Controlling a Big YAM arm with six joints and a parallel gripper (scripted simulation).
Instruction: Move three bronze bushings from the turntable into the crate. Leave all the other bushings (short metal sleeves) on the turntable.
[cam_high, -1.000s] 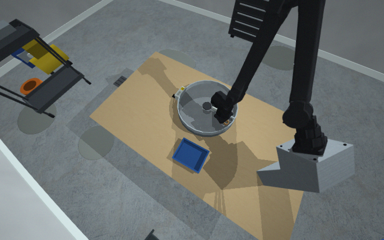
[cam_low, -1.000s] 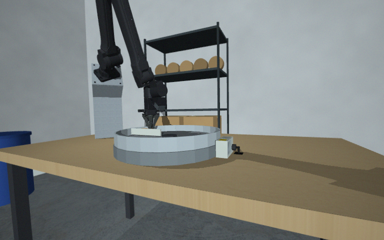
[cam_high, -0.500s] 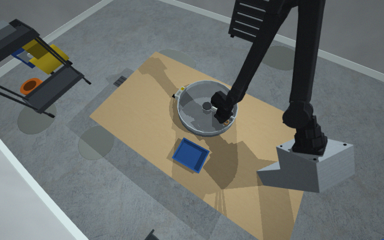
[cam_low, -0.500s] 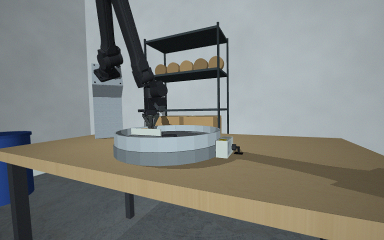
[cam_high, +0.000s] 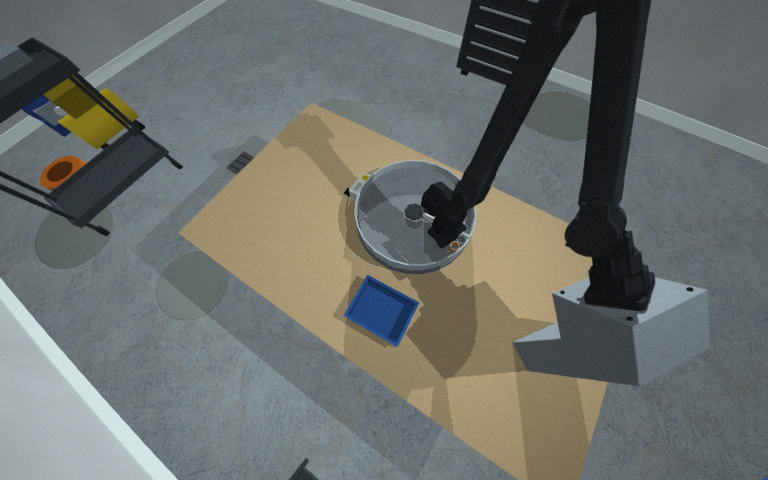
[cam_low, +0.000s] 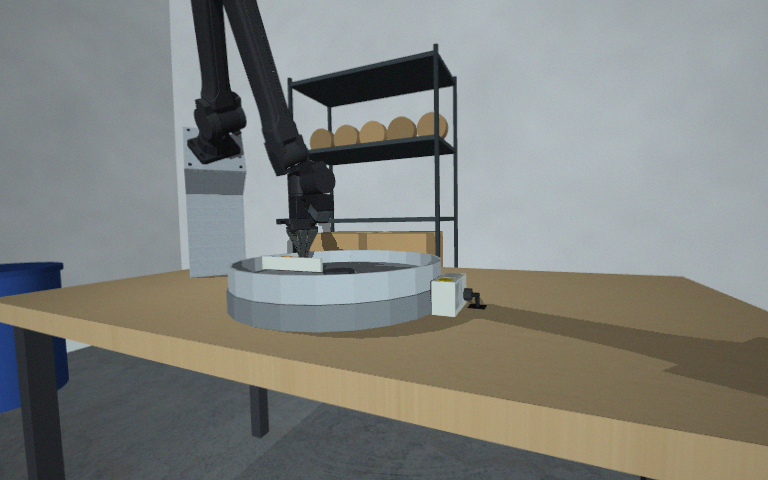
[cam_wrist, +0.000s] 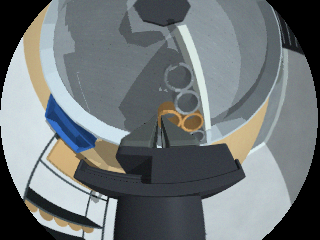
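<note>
Now the fingers pinch a bronze bushing (cam_wrist: 168, 114) (nearly shut) inside the turntable (cam_wrist: 94, 127).

Matt wooden table (cam_low: 509, 362), smooth grey metal turntable (cam_low: 334, 285), bronze-coloured bushing (cam_wrist: 194, 120).

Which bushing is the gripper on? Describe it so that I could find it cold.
Find the round grey turntable mid-table, then the white bar running out from its hub. Beside the bar's outer end lie ring-shaped bushings; the gripper is shut on the wall of a bronze bushing, unlike the grey bushings hubward.
</note>
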